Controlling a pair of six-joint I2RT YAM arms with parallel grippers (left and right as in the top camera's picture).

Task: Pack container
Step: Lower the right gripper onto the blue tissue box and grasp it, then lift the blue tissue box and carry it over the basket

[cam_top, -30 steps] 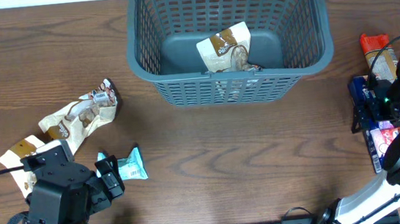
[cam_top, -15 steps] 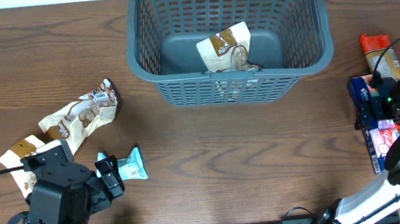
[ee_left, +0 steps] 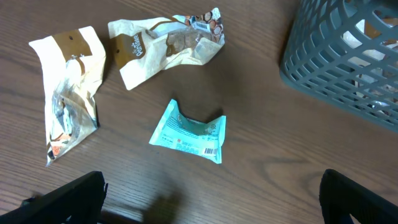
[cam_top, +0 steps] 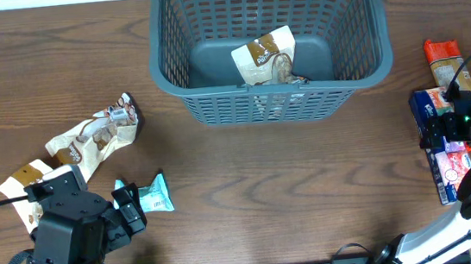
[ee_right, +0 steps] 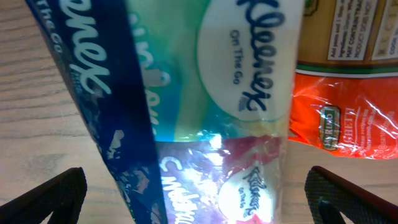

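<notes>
The grey-blue slotted basket [cam_top: 268, 42] stands at the back centre, with one cream and brown snack pack [cam_top: 265, 57] on its floor; its corner shows in the left wrist view [ee_left: 348, 56]. My left gripper [cam_top: 127, 208] is open at the front left, high above the table and well short of a small teal pack [cam_top: 155, 194] that lies flat ahead of the fingers [ee_left: 189, 132]. My right gripper [cam_top: 440, 132] is open at the far right, low over a multicoloured Kleenex tissue pack [ee_right: 205, 93], with one finger on each side of it [ee_right: 199, 199].
Two cream and brown snack packs [cam_top: 96, 137] [cam_top: 25, 178] lie at the left, also in the left wrist view [ee_left: 165, 43] [ee_left: 68, 87]. An orange-red pack [cam_top: 443, 60] lies behind the tissue pack, also in the right wrist view [ee_right: 348, 106].
My right arm has shifted slightly to the right over the tissue pack. The left arm and the packs have not moved.
</notes>
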